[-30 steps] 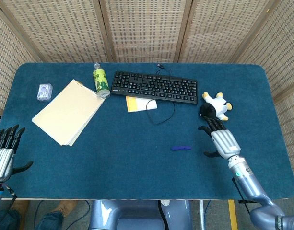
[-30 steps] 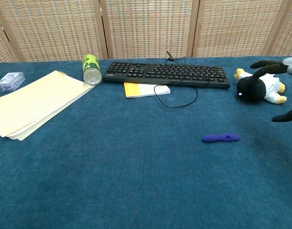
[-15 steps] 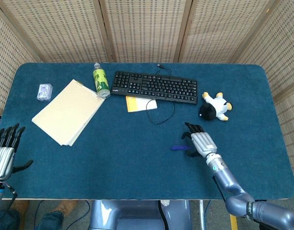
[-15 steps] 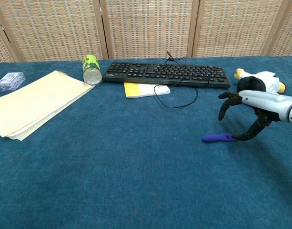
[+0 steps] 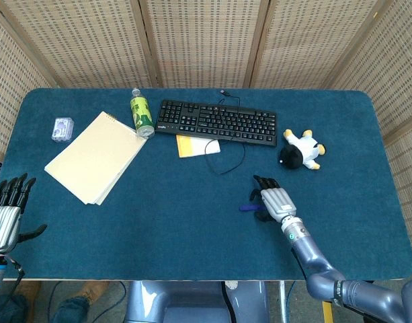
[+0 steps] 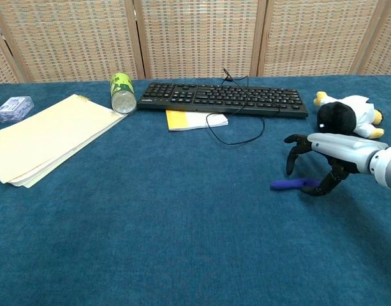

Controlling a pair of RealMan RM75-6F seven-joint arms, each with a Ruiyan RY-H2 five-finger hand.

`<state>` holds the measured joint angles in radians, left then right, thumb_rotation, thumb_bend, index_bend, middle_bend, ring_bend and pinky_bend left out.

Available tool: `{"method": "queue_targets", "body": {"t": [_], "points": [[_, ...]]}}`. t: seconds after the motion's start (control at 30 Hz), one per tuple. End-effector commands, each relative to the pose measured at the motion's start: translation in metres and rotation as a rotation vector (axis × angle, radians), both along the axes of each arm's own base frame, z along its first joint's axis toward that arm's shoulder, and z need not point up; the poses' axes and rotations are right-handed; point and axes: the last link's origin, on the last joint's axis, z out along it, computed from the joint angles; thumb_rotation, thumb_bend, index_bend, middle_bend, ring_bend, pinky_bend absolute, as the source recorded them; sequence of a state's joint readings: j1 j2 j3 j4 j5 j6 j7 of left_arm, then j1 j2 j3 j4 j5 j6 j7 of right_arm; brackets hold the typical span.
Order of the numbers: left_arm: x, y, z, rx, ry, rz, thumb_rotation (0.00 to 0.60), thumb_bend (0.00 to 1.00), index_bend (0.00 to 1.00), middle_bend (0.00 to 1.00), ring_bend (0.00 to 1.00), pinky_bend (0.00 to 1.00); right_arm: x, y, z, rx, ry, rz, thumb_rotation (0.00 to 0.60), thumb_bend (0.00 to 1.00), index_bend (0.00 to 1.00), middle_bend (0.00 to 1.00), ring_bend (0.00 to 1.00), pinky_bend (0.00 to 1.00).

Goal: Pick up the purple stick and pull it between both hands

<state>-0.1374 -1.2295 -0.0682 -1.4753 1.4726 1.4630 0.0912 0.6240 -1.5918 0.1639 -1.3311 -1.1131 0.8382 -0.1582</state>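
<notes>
The purple stick (image 5: 248, 207) (image 6: 288, 185) lies flat on the blue table, right of centre. My right hand (image 5: 273, 200) (image 6: 329, 150) arches over the stick's right end with its fingers spread and bent downward. Its thumb (image 6: 317, 189) touches the stick's right tip, while the other fingertips (image 6: 289, 167) hang just behind the stick, and nothing is gripped. My left hand (image 5: 5, 217) hovers at the table's near left corner with its fingers spread, holding nothing; the chest view does not show it.
A black keyboard (image 5: 216, 122) (image 6: 224, 99) with a looping cable lies at the back. Beside it are a yellow notepad (image 5: 195, 145), a green bottle (image 5: 141, 113) and a paper stack (image 5: 97, 156). A plush penguin (image 5: 301, 149) (image 6: 348, 113) sits just behind my right hand.
My right hand has swept left from beside the plush penguin and come down over the stick's right end. The stick and my left hand have not moved.
</notes>
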Motion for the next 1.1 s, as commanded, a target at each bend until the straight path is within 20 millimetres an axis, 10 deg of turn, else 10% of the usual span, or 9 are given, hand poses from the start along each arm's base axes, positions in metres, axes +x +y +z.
{"method": "queue_targets", "body": {"t": [0.03,1.1], "points": [[0.0,0.0,0.0,0.0,0.0,0.001,0.6,0.0,0.0,0.0,0.0,0.0,-0.001,0.0,-0.002,0.002,0.002,-0.002,0.6,0.51,0.44,0.0,0.0,0.0],[0.0,0.001,-0.002,-0.004,0.006,0.006,0.6,0.0,0.0,0.0,0.0,0.0,-0.015,0.0,-0.005,0.0,-0.025,-0.038,0.6,0.57,0.57,0.0,0.0,0.0]]}}
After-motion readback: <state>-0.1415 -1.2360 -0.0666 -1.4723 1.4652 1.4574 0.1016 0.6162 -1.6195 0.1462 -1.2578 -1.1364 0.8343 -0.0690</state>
